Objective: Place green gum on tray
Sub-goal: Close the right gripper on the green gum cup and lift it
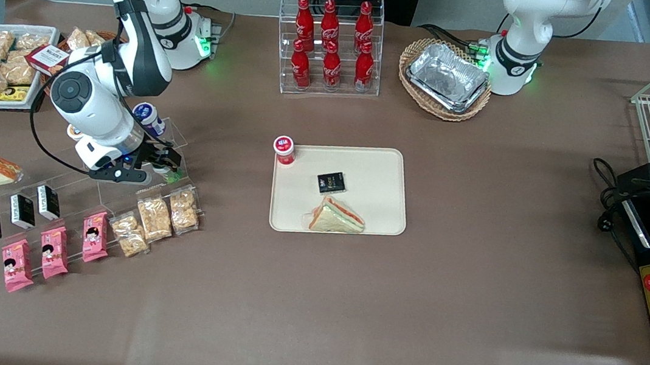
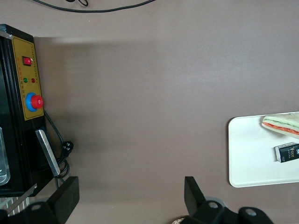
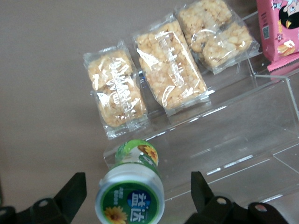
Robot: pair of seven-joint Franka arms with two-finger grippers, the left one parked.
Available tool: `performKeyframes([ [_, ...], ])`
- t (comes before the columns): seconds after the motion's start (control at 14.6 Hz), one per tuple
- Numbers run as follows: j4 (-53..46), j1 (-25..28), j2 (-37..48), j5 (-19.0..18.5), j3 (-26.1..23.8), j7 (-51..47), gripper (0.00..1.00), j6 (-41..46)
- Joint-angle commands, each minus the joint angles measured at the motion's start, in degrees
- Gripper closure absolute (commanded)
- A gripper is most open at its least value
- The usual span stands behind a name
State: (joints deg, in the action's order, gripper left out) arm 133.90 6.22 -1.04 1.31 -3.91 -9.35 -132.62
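Around the green gum (image 3: 133, 186), the gripper (image 3: 135, 205) spreads wide.

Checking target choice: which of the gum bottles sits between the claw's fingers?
The green gum, on the clear stepped stand, between the open claw. The blue gum stands farther off; the red gum stands on the tray.

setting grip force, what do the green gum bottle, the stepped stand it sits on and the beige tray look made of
Green gum: likely hard plastic, glossy printed wrap, smooth white lid. Stand: clear acrylic by its see-through steps and bright edges. Tray: matte beige plastic, probably. The gripper is open astride the bottle.
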Motion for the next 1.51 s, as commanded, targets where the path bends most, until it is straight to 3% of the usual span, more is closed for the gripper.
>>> performKeyframes([
  [0.0, 2.07, 0.10, 0.43, 0.71, -0.13, 1.00, 0.00, -1.85],
  [0.21, 2.24, 0.11, 0.34, 0.71, -0.13, 0.91, 0.07, -1.85],
  [0.41, 2.16, 1.16, -0.10, 0.71, -0.30, -0.14, 0.28, -1.76],
  [0.62, 2.16, 1.25, -0.10, 0.71, -0.30, -0.32, 0.41, -1.68],
  [0.76, 2.07, 1.34, -0.62, 0.71, -0.57, -0.41, 0.61, -1.67],
  [1.03, 1.11, 1.25, 0.69, 0.71, -0.57, 0.38, 0.83, 0.34],
  [1.24, -4.85, 1.16, 1.48, 0.71, -0.31, 1.17, 0.84, 7.17],
  [1.44, -16.70, 1.16, 1.40, 0.89, -0.13, 2.32, 0.85, 22.62],
])
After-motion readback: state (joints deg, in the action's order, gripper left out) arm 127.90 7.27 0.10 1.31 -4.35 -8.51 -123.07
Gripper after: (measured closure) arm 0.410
